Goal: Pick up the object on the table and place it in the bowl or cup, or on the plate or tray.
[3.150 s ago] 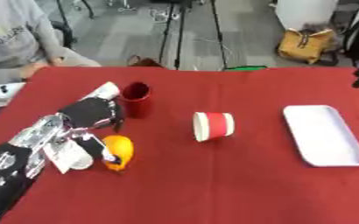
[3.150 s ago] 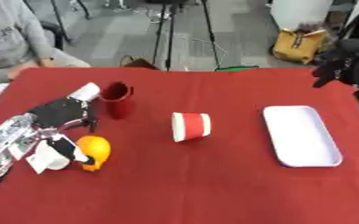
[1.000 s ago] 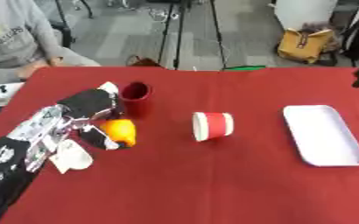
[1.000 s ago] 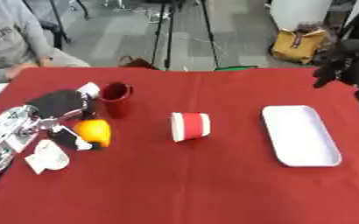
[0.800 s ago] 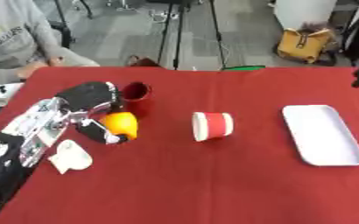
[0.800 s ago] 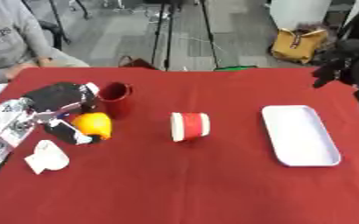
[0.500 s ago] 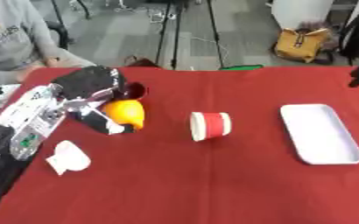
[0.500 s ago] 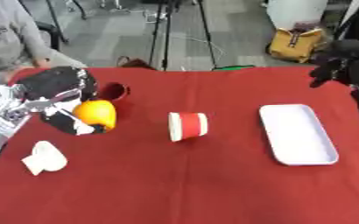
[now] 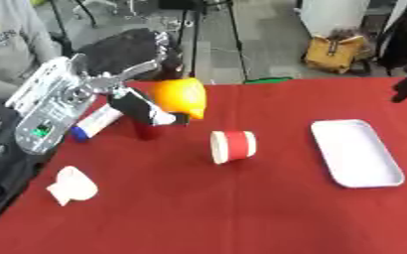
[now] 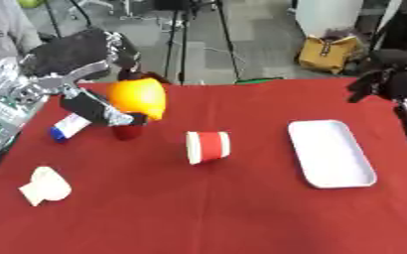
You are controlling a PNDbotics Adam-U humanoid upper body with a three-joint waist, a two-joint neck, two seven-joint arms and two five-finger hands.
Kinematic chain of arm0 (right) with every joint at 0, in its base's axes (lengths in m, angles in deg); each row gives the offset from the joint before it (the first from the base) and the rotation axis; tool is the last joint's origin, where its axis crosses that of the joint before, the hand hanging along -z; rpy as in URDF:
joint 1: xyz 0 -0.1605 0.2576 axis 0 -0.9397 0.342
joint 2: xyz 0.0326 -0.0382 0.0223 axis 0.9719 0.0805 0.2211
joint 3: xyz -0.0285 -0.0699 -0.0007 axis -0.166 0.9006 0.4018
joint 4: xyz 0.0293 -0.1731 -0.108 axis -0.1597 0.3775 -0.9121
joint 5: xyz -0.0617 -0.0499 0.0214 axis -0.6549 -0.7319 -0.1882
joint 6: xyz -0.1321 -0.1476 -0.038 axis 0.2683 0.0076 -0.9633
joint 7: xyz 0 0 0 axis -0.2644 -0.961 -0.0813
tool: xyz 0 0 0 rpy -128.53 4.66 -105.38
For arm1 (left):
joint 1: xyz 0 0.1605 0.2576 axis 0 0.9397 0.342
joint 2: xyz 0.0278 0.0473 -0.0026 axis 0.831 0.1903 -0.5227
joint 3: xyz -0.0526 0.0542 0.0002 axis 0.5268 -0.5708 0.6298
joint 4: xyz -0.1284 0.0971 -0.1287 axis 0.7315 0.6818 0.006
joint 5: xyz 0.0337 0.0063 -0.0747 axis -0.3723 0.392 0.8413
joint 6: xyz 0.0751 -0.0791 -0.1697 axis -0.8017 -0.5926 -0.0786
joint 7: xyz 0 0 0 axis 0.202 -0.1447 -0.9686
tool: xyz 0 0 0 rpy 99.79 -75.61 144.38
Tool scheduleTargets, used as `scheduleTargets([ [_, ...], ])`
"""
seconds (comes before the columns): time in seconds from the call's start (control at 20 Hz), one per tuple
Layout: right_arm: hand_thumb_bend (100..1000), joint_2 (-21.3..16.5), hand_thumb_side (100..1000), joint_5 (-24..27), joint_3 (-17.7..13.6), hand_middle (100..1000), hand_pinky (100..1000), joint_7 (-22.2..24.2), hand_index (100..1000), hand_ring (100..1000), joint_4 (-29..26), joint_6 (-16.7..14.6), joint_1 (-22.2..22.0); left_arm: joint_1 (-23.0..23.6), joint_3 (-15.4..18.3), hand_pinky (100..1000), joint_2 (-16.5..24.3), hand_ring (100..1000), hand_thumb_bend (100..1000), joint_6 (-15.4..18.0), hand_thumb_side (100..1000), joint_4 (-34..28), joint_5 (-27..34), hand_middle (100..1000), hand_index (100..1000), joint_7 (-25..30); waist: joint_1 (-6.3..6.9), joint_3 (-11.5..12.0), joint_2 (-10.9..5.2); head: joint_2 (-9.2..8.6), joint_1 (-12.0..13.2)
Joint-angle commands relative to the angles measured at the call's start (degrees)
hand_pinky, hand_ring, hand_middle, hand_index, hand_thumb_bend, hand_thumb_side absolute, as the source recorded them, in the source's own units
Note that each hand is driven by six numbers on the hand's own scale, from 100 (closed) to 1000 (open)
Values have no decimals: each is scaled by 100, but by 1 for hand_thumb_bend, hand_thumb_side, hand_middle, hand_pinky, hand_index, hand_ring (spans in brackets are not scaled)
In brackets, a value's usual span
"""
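Left fingers: curled round the orange object (image 9: pixel 179 96), which is clasped between the thumb below and the fingers above.
Left hand (image 9: pixel 124 52): raised clear of the table (image 9: pixel 241 208), near its far left part, with the arm entering from the left.
Object held: a rounded orange-yellow thing, carried in the air above the dark red cup (image 10: pixel 127 131); no contact with the cloth is seen.
Long axis: hardly any is shown; the thing is nearly round, and a slightly narrower end seems to be turned down and to the right. No clearer heading can be told.
Done: the pick-up is judged complete.
Left: the placing; nothing has yet been set in a vessel.
Vessels: a red-and-white paper cup (image 9: pixel 233 146) lying on its side at the middle, a white tray (image 9: pixel 356 153) well apart to the right.
Right hand (image 10: pixel 389 82): seen at the far right edge, fingers curled, nothing held.
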Motion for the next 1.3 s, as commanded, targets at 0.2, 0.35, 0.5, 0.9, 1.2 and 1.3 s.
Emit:
scheduleTargets([
  [0.2, 100, -3, 634, 14, 38, 693, 550, 48, 847, 634, -103, -10, 119, -683, -262, 538, -643, 458, 572, 251, 251, 650, -329, 304, 405, -277, -8, -108, -76, -153, 29],
  [0.35, 100, 17, 634, 24, 61, 693, 549, 73, 847, 634, -102, -4, 126, -825, -316, 538, -934, 457, 578, 283, 250, 1073, -415, 301, 406, -551, -6, -184, -77, -207, 68],
  [0.5, 100, 75, 634, 49, 104, 693, 550, 111, 848, 634, -116, 9, 140, -961, -335, 538, -1430, 449, 573, 222, 252, 1754, -407, 287, 402, -1039, -7, -350, -76, -300, 142],
  [0.9, 100, 200, 635, 96, 180, 693, 550, 188, 847, 634, -188, 79, 150, -1099, -293, 535, -2023, 458, 601, 242, 250, 2829, -461, 293, 427, -2176, 16, -683, -64, -514, 157],
  [1.2, 100, 304, 635, 113, 233, 694, 551, 234, 847, 635, -278, 162, 153, -1057, -252, 536, -2253, 471, 609, 372, 283, 3389, -923, 335, 470, -2565, 50, -894, -53, -663, 96],
  [1.3, 100, 340, 635, 111, 250, 694, 551, 246, 847, 635, -303, 184, 156, -1043, -257, 537, -2318, 476, 633, 412, 302, 3523, -1066, 355, 488, -2613, 62, -960, -51, -674, 105],
])
